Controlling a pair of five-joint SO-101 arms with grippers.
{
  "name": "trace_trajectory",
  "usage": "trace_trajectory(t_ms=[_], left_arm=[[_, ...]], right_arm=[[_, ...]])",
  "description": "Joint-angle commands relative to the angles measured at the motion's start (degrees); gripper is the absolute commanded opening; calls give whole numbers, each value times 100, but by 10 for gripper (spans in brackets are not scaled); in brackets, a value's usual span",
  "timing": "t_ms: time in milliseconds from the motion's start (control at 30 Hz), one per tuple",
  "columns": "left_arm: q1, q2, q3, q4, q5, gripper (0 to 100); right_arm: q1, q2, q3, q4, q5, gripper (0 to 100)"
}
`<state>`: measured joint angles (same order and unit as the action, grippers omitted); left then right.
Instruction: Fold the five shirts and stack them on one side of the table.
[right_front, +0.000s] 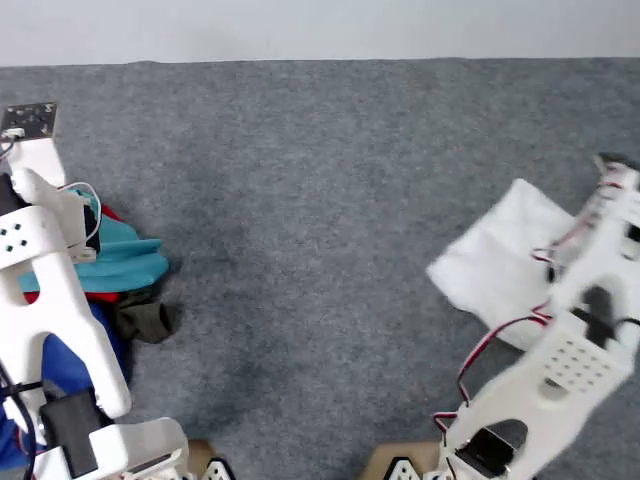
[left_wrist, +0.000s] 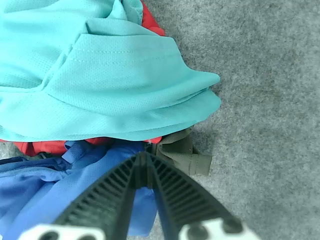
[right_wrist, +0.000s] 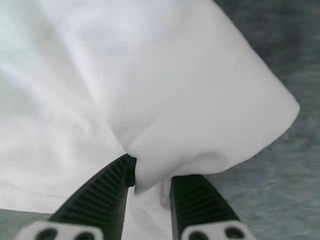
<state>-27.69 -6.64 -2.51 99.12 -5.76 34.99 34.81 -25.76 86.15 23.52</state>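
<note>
The fingers of the right gripper (right_wrist: 149, 181) are pinching a fold of the white shirt (right_wrist: 150, 75), which is lying at the right side of the table (right_front: 320, 200). Those of the left gripper (left_wrist: 144, 164) are pressing together, empty, above the blue shirt (left_wrist: 45, 192).

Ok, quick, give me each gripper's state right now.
Left gripper: shut, tips by the blue shirt; whether it pinches cloth cannot be told.
Right gripper: shut on a fold of the white shirt.
</note>
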Motion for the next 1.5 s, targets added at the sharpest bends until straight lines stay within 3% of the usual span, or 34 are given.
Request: trace_trajectory(t_ms=[0,167,400,500,633,700,867,1067,1333,1467], left_arm=[[35,-264,-48,114,-9,5],[35,-273,-48,123,0,5],[35,-273,-48,123,0,5],[35,-273,-48,123,0,5],[35,-273,-48,123,0,5],[35,-273,-48,123,0,5],[35,-273,-48,123,0,5],[35,-273,-48,123,0,5],[35,-273,-48,123,0,5],[35,-273,-48,123,0,5]], right_arm=[[690,-497,-343,-479,897,9],[1253,-418,-343,-998,1626,9],[1543,4,-343,-1675,2057,12],[1569,-84,-343,-1596,1987,102],[1692,-374,-343,-1525,1310,281],[1692,-558,-343,-1516,1178,299],[1648,-1095,-343,-1446,1178,236],[1130,-1508,-325,-453,1187,2],[382,-919,-308,356,1116,10],[127,-163,-308,347,589,10]])
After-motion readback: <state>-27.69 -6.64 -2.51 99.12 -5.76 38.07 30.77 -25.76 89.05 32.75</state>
